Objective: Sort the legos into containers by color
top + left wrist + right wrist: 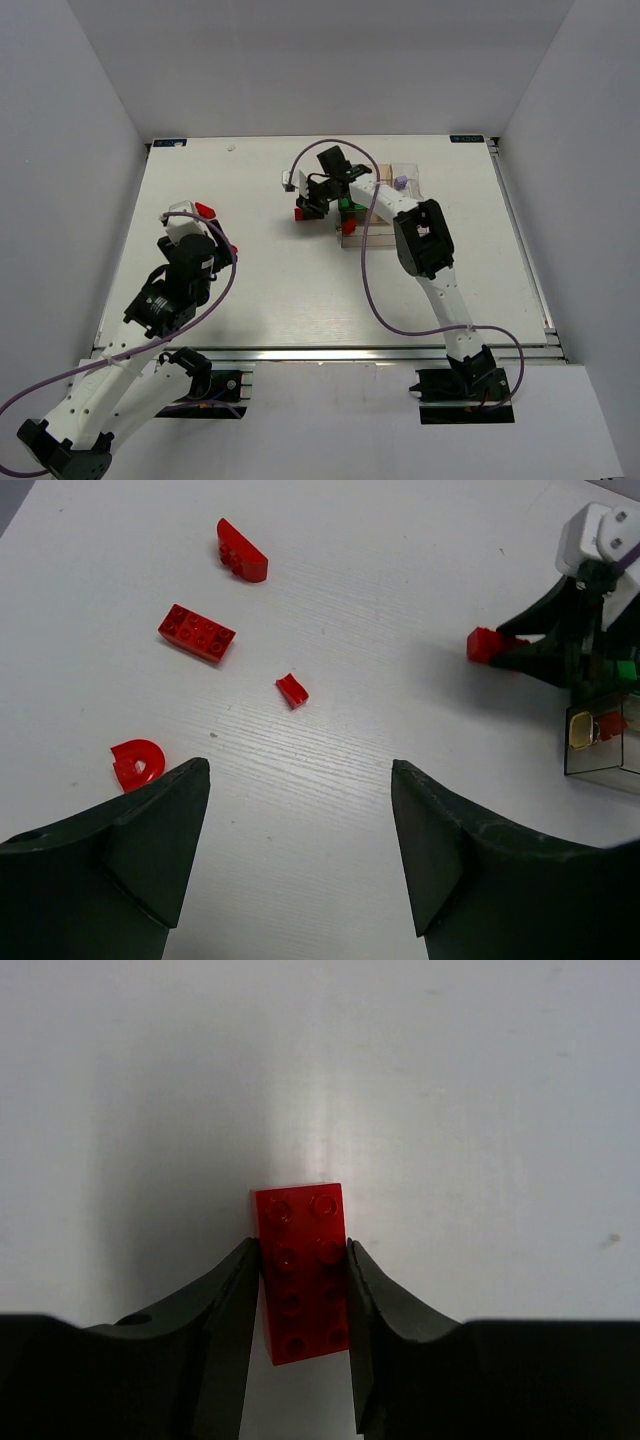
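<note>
My right gripper (300, 1252) is shut on a red two-by-four lego brick (298, 1210) just above the white table, one finger pressed against each long side. From above, that gripper (305, 208) is left of the clear containers (412, 172), with the brick (300, 213) at its tip. A green lego (350, 206) and a red one (348, 227) show at the containers' left end. My left gripper (300, 770) hangs open over bare table. Ahead of it lie a red brick (196, 633), a curved red piece (242, 552), a small red piece (292, 690) and a red arch (137, 763).
The right arm (425, 240) reaches across the containers and hides part of them. A purple cable (370, 290) loops over the table's middle. The left arm (180, 275) stands over the table's left side, a red piece (205, 210) beside its gripper.
</note>
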{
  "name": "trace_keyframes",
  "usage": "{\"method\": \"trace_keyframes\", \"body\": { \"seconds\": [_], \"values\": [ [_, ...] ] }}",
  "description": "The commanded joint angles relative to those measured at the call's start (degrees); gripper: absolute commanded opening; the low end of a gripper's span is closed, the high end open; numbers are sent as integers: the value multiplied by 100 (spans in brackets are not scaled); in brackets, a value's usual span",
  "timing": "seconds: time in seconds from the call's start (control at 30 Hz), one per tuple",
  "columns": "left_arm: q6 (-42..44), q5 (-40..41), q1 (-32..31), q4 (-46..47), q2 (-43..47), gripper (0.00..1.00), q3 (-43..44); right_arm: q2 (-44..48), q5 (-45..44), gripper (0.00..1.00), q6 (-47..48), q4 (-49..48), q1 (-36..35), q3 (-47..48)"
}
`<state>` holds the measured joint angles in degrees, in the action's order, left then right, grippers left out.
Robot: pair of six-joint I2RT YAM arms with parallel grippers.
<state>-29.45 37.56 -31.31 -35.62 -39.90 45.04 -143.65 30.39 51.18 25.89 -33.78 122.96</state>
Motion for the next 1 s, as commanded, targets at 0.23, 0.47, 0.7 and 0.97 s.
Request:
{"method": "trace_keyframes", "body": {
  "seconds": [0.23, 0.47, 0.7, 0.97],
  "values": [
    [-184, 190, 37, -165, -395, 84, 67, 2894, 1690, 0, -1566, -347, -94, -2073],
    [-228, 252, 37, -226, -457, 85, 49, 4265, 365, 0, -1287, -172, 230, -3529],
    [-245, 6, 37, -209, -641, 88, 23, 4768, -464, 7, -416, -374, 916, -4780],
    [-236, -3, 37, -279, -870, 89, 49, 4241, -534, 13, 137, -287, 1286, -4588]
  ]
}}
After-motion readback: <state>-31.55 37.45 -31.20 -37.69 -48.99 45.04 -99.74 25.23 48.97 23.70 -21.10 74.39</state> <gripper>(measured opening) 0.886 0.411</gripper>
